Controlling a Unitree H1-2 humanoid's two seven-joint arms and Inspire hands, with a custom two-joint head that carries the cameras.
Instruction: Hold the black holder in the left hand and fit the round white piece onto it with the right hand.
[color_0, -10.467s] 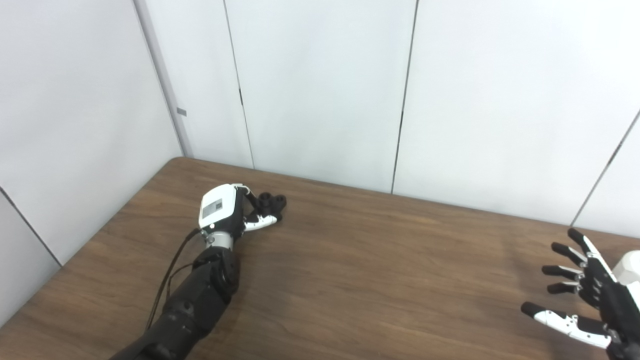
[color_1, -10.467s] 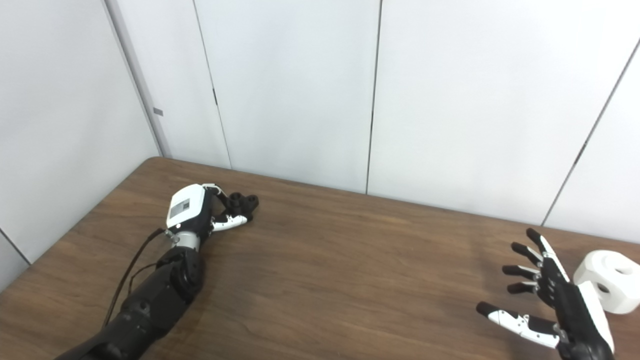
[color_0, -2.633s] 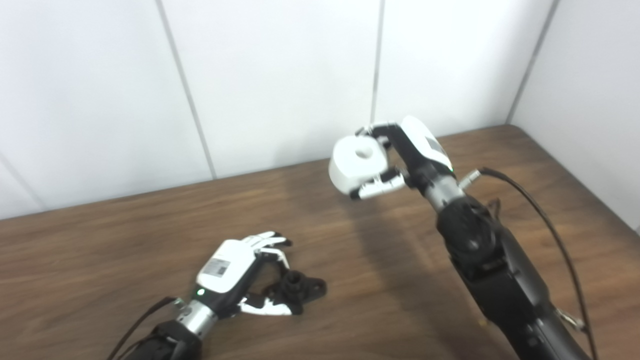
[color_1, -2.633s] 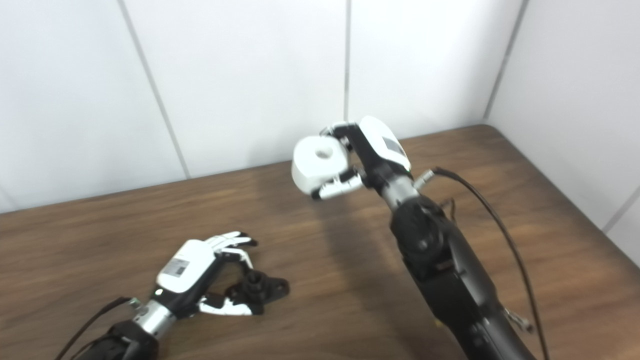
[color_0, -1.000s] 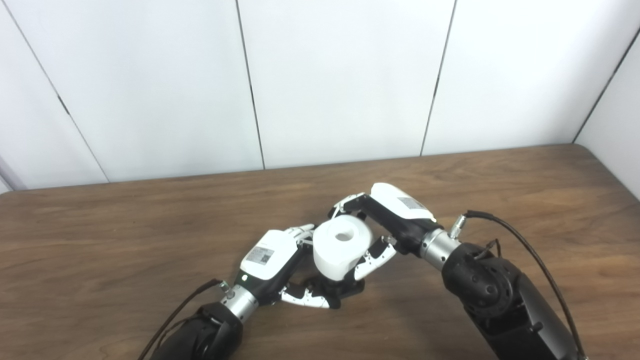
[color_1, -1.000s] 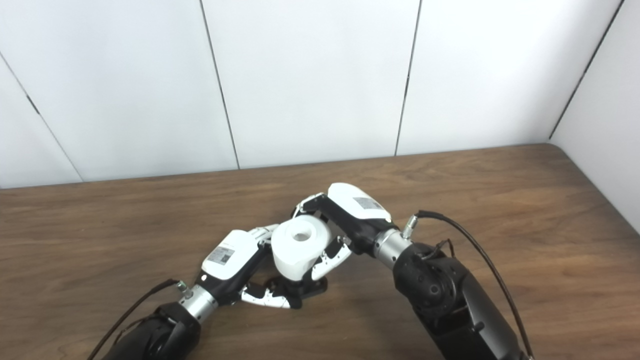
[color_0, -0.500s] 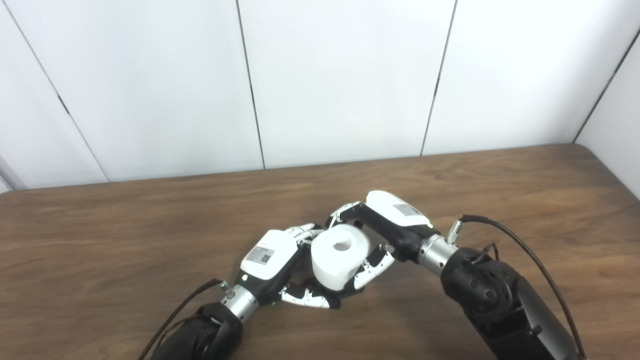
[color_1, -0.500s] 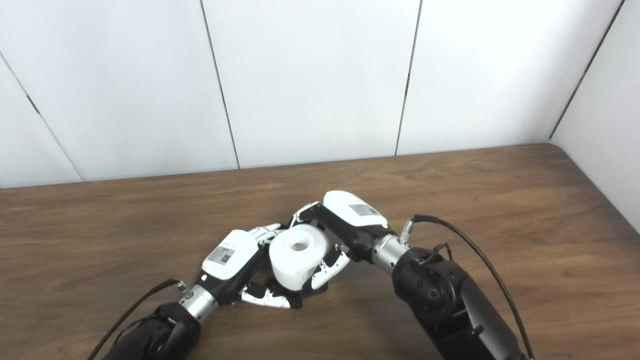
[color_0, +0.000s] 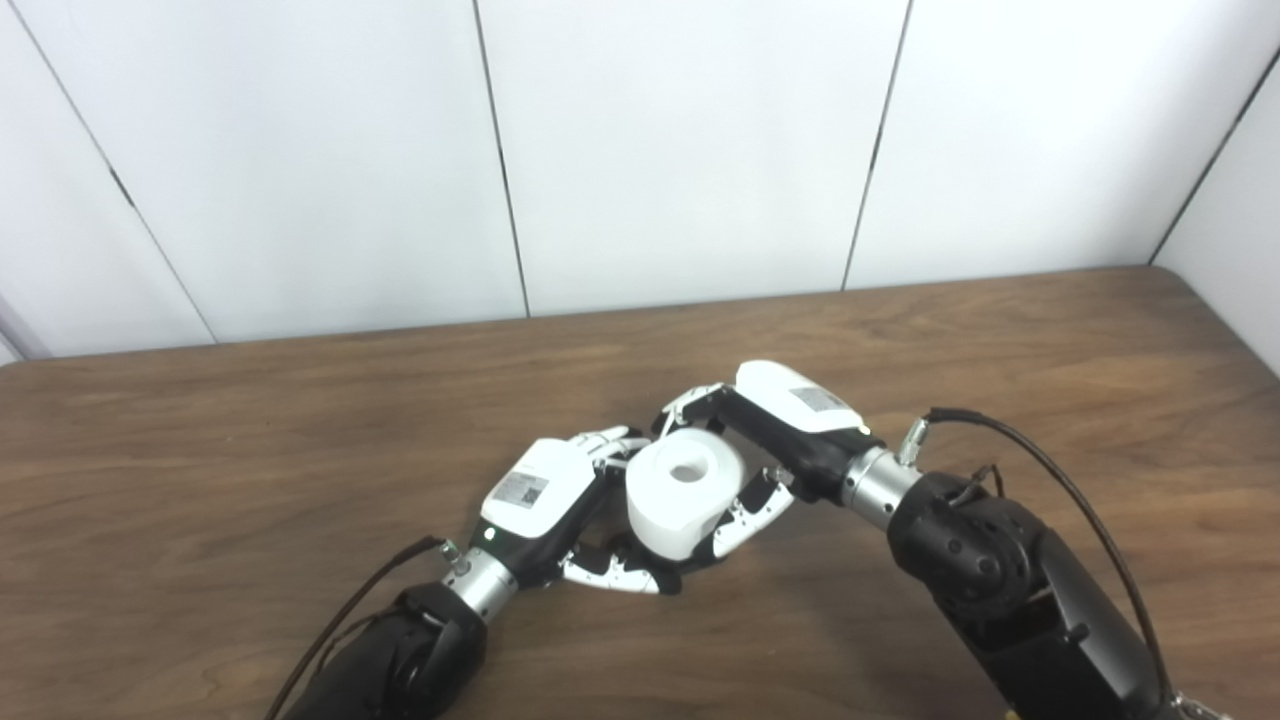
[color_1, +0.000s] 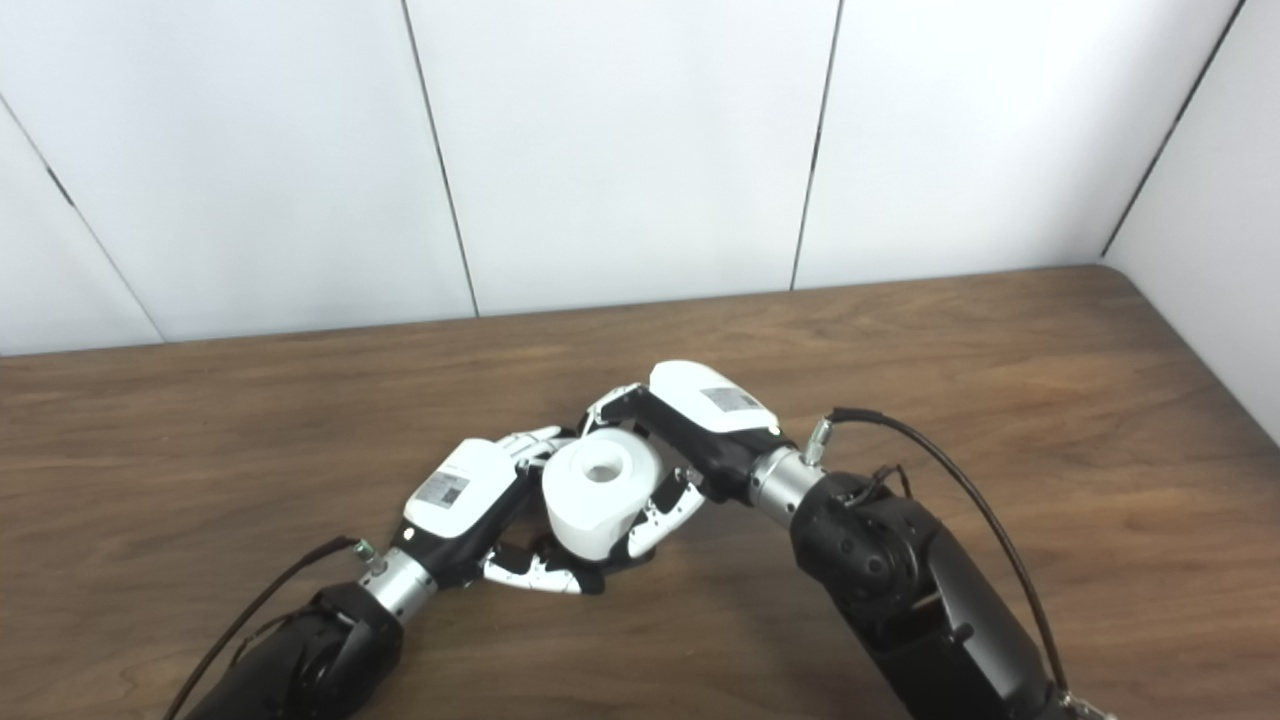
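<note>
The round white piece (color_0: 680, 490) with a hole in its top sits at the table's middle, gripped by my right hand (color_0: 775, 440) from the right and behind. Under it, the black holder (color_0: 655, 560) rests on the table, almost wholly hidden; only dark bits show below the white piece. My left hand (color_0: 545, 500) wraps the holder from the left, thumb along its front. The white piece stands directly over the holder; whether it is fully seated on it cannot be told. In the right eye view the same cluster shows: white piece (color_1: 597, 490), left hand (color_1: 460, 505), right hand (color_1: 700, 415).
The brown wooden table (color_0: 200, 480) stretches left and right of the hands. White wall panels (color_0: 680, 150) rise close behind its far edge, and a side wall (color_1: 1210, 200) closes the right corner. A black cable (color_0: 1050, 470) loops off the right forearm.
In the last second the right hand has pressed the white piece down a little over the holder, then held there. The camera tilted slightly, shifting the whole picture up.
</note>
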